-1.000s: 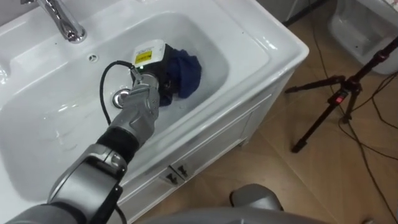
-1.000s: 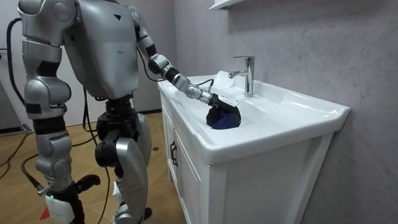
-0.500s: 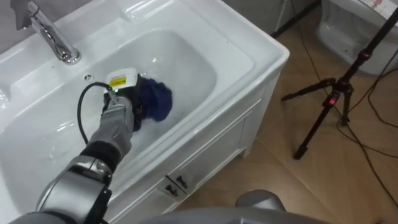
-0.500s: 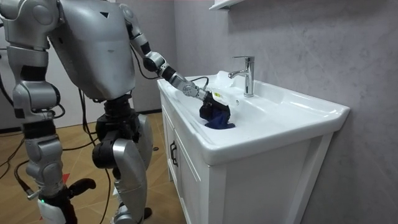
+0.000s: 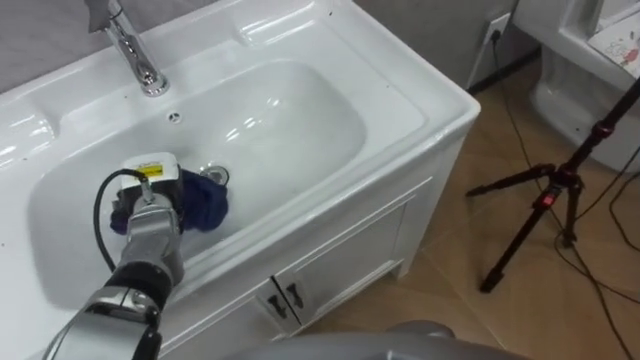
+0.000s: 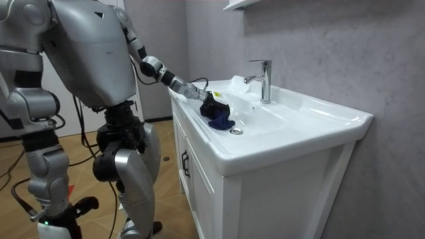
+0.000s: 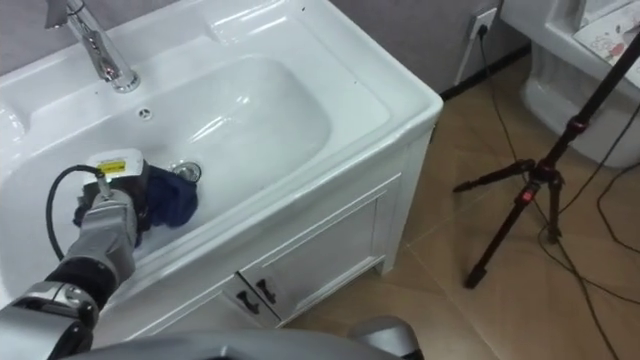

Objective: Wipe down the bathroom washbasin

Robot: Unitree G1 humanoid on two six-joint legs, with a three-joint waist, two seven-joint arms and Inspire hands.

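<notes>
Blue cloth (image 5: 207, 200), grasped by the left robot hand (image 5: 150, 195), presses the basin (image 5: 300, 130) floor beside the drain (image 5: 217, 176). Firm, overlapping strokes would serve best.

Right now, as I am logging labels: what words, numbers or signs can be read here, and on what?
None can be read.
Yellow label on the tag of the left hand, which grips the blue cloth: too small.
Coloured print on the white item at upper right: blurred.
</notes>
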